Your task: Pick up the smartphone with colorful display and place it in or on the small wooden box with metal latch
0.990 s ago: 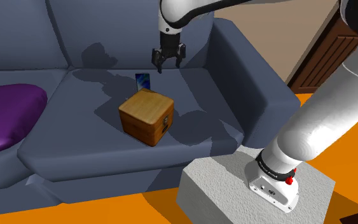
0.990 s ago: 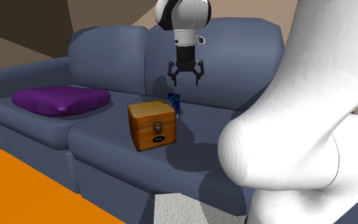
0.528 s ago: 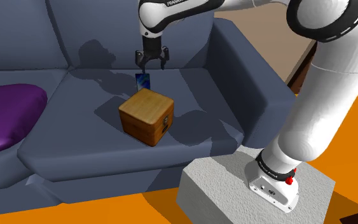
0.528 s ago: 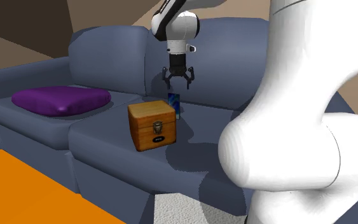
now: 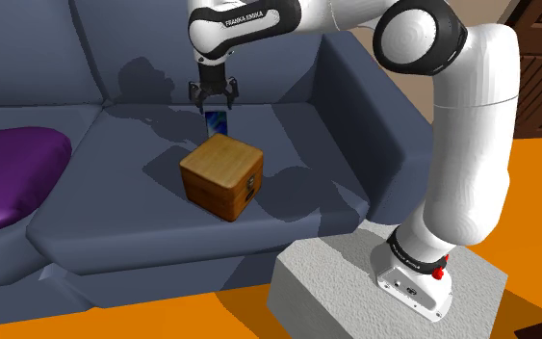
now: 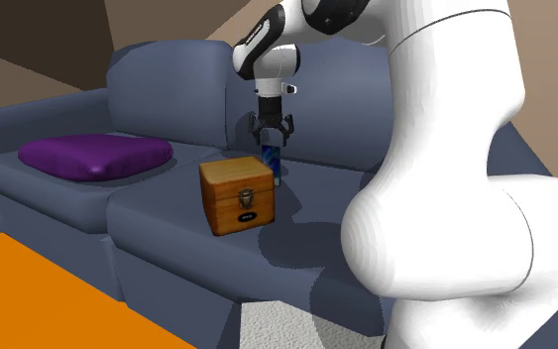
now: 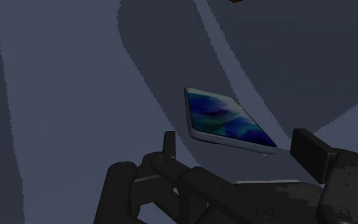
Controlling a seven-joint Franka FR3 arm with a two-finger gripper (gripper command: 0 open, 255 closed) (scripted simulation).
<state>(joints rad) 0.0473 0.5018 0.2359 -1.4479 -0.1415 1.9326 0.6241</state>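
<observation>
The smartphone (image 5: 216,122) with a blue-green swirled screen stands on the grey-blue sofa seat, just behind the brown wooden box (image 5: 222,175) with a dark latch on its front. My black gripper (image 5: 212,99) hangs open directly above the phone, fingers pointing down and holding nothing. From the second exterior view the gripper (image 6: 272,137) is right over the phone (image 6: 274,164), behind the box (image 6: 238,195). In the wrist view the phone (image 7: 228,121) stands upright just beyond the spread fingertips (image 7: 312,153), not touched by them.
A purple cushion (image 5: 9,173) rests on the sofa's other seat, at the shoulder view's left. The sofa backrest (image 5: 153,39) rises close behind the phone, and the armrest (image 5: 384,106) is off to the right. My grey stand (image 5: 355,289) sits on orange floor.
The arm has swung toward the shoulder view's left and come down, bringing the gripper from right of the phone to directly above it. The fingers stayed open; phone and box have not moved.
</observation>
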